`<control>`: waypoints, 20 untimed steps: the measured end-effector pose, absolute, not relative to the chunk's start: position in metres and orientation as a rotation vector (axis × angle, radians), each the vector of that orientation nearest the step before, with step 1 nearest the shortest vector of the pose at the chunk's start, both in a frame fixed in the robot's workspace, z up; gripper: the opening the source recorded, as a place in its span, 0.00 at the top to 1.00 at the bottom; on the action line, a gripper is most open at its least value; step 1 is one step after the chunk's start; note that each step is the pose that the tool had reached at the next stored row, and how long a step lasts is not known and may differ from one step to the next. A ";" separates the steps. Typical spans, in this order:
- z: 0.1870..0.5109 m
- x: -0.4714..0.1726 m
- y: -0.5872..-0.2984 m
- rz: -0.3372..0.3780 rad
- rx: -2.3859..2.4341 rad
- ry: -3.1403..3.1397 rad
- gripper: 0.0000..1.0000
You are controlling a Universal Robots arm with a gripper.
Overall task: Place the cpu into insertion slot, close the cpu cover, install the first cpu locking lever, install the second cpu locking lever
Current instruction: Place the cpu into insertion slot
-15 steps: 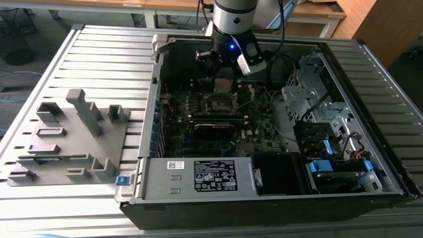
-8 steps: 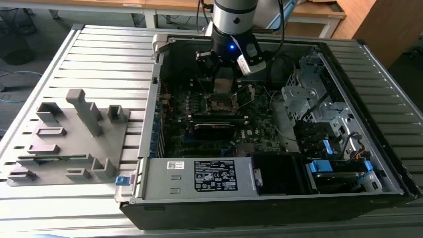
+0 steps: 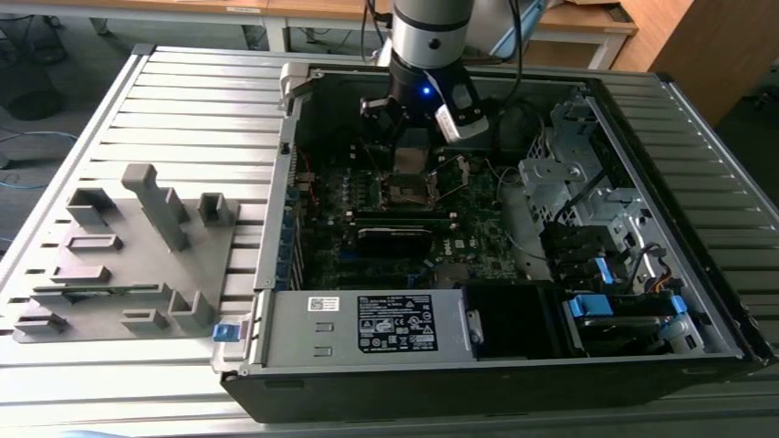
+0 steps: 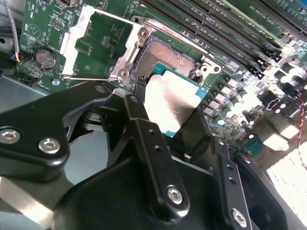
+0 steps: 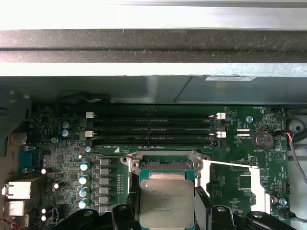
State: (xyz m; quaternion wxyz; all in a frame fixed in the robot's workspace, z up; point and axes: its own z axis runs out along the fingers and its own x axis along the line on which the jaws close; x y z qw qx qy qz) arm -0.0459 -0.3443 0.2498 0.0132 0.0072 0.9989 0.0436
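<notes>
**Cpu held over slot, nothing seated yet**

The fingers (image 4: 141,134) grip the cpu (image 4: 175,103) by its edges, just above the slot (image 4: 165,55) and not seated, I judge. Beyond, the cover (image 4: 72,43) lies flipped open; seating, closing and both lever steps remain

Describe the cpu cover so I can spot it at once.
Inside the open computer case, find the square black insertion slot on the green motherboard, close to the cpu in the gripper. The cpu cover is the silvery frame flipped open beside it; unlike anything nearby, green board shows through its large square window.
</notes>
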 end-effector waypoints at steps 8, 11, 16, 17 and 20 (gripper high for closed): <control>0.243 -0.047 -0.344 0.127 0.022 3.110 0.46; 0.241 -0.048 -0.344 0.112 0.022 3.111 0.46; 0.239 -0.048 -0.343 0.097 0.028 3.111 0.46; 0.238 -0.048 -0.343 0.097 0.033 3.111 0.46; 0.238 -0.048 -0.342 0.097 0.047 3.111 0.46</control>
